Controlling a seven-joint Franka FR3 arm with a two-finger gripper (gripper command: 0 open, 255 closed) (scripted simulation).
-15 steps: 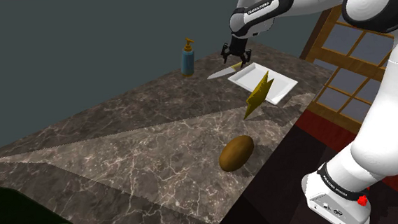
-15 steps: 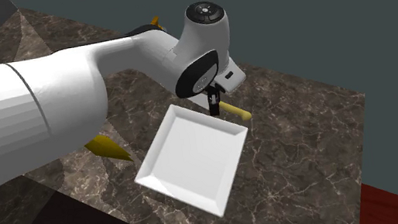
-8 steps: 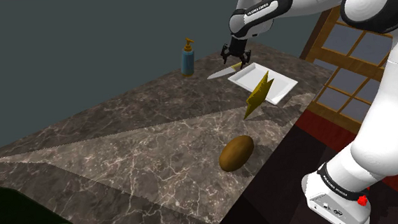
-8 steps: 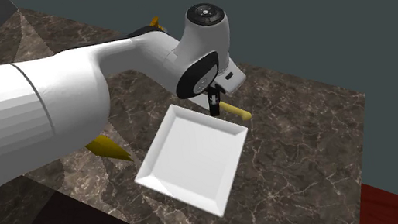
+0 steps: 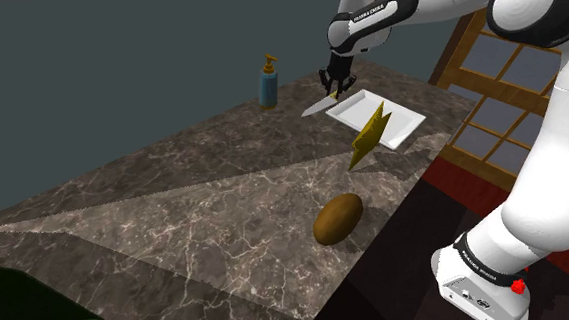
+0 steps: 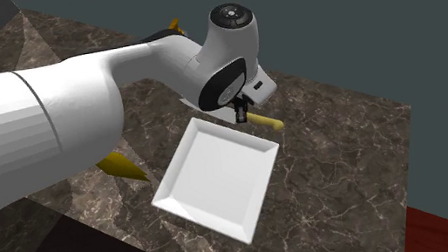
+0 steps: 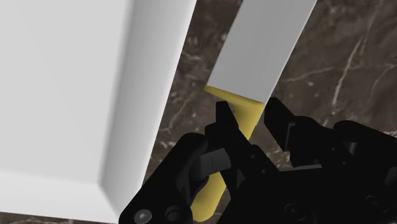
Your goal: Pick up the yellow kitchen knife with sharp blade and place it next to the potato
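Observation:
The knife [image 5: 319,106] has a pale grey blade [image 7: 267,44] and a yellow handle [image 7: 244,112]. It hangs just above the dark marble counter [image 5: 204,198], beside the white square plate [image 5: 375,117]. My gripper [image 5: 336,82] is shut on the handle, with the fingers [image 7: 225,123] pressed against both of its sides. In the second exterior view the yellow handle [image 6: 268,123] sticks out from under the gripper [image 6: 242,110]. The brown potato [image 5: 338,218] lies near the counter's front edge, well apart from the knife.
A yellow star-shaped object [image 5: 369,135] stands between the plate and the potato. A blue soap bottle [image 5: 267,83] stands at the counter's back. A dark green object [image 5: 30,309] sits at the lower left. A wooden window frame [image 5: 489,83] lies beyond the counter.
The fingers have closed on the yellow handle. The knife has tipped and come slightly off the counter. The arm has barely moved.

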